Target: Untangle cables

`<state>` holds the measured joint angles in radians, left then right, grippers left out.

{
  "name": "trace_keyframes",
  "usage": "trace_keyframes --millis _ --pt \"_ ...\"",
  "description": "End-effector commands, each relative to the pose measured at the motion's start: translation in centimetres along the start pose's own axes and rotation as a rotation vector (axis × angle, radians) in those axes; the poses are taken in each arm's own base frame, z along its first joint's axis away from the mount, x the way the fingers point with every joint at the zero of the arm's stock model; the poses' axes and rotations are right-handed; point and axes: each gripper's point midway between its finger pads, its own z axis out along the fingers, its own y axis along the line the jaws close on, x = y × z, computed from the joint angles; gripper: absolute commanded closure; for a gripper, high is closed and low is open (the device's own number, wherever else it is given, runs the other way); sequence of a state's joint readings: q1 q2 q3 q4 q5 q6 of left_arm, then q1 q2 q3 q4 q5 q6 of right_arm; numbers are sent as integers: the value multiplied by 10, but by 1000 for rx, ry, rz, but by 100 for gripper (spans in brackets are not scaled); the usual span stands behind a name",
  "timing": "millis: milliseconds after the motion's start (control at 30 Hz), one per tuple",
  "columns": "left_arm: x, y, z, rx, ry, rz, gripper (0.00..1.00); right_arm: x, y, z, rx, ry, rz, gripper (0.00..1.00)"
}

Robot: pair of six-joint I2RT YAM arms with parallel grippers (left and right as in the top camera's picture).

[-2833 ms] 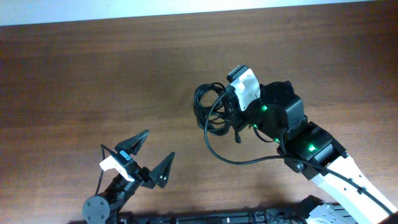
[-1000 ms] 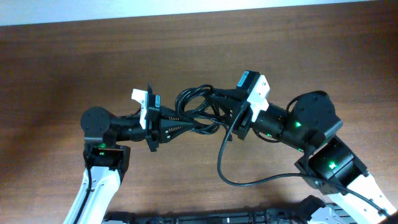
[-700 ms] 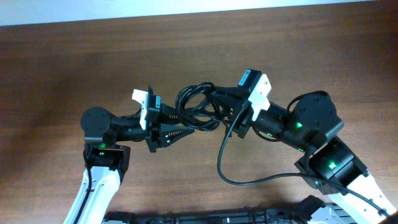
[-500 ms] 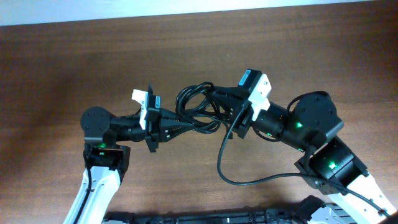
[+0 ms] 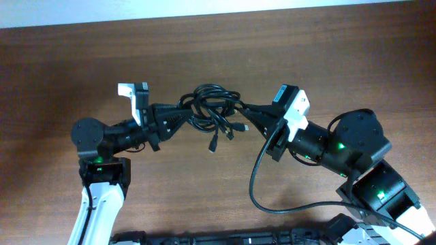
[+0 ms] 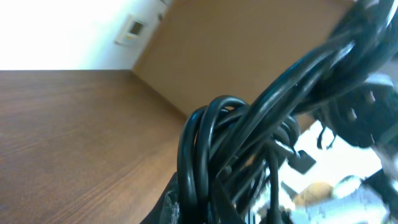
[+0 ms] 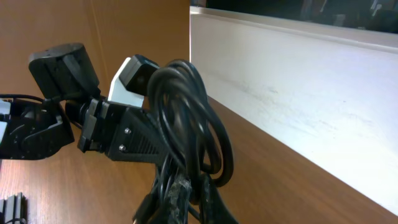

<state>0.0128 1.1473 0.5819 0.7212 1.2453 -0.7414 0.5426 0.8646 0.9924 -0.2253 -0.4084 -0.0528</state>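
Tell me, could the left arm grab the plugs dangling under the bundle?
Probably not yet: the left gripper looks shut on the cables, though the plugs hang unobstructed.

- the overhead view is bright and even; the brown counter (image 5: 61, 61) has a soft sheen toward its far edge and no hard glare.
- faint, soft shadows lie on the counter beneath the arms.
- overhead, the cables (image 5: 211, 109) are sharp but read as solid black with little inner detail.
- in the left wrist view the cables are close and blurred, and the right side is blown out white.
- in the right wrist view the loops are crisp mid-frame and soft at the bottom edge.
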Motion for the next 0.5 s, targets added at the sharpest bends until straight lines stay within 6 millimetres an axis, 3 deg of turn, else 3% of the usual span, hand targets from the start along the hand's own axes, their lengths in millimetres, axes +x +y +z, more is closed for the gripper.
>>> trace_keyframes --millis 0,100,200,267,367,400,467 --pt "-38 33 -11 -181 -204 -175 100 -16 3 -11 -2 -39 -8 96" --pt "-44 38 -13 -208 -246 -189 100 -3 4 -11 -2 16 16 96" --pt "-50 34 -14 -202 -262 -154 100 -2 3 -11 0 20 15 96" --pt "-55 24 -13 -173 -262 -46 100 0 3 -11 -1 25 17 77" --pt "-48 -3 -8 -75 -180 194 100 5 4 -11 -1 48 27 25" --pt "-44 -7 -7 -53 -157 240 100 4 4 -11 -2 41 25 15" --pt "-35 -14 -6 -13 -108 339 100 1 10 -11 -36 29 36 9"
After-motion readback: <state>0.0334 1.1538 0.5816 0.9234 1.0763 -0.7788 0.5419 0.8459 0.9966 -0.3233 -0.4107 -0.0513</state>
